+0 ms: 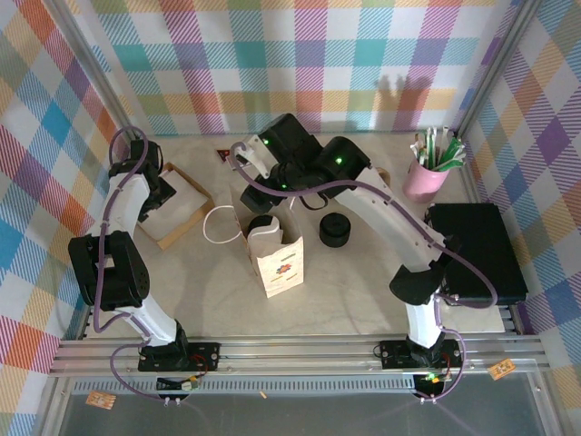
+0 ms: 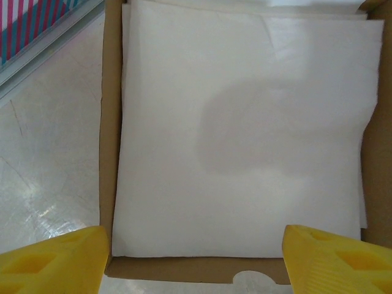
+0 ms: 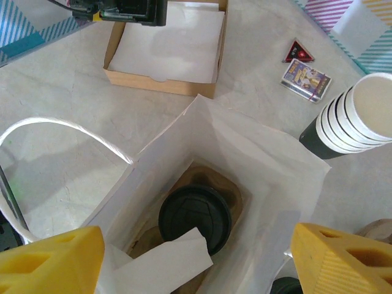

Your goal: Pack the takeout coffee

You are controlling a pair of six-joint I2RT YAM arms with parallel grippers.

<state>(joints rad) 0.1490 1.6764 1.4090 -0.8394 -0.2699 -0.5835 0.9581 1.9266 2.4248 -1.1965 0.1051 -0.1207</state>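
Observation:
The takeout coffee (image 3: 195,218) stands inside the white paper bag (image 3: 269,177). Only its round black lid shows, seated in a brown carrier at the bag's bottom. A white paper slip (image 3: 165,260) lies over the lid's near edge. My right gripper (image 3: 196,263) hangs open above the bag's mouth, its yellow fingers on either side and nothing between them. From above, the bag (image 1: 280,263) stands at the table's middle. My left gripper (image 2: 196,257) is open over the white napkins (image 2: 245,135) in a flat cardboard box (image 2: 109,122), holding nothing.
A stack of lidless cream cups (image 3: 355,116) stands behind the bag, with a card pack (image 3: 306,78) to its left. A squat stack of black lids (image 1: 334,231), a pink cup of utensils (image 1: 425,177) and a black case (image 1: 477,250) sit to the right.

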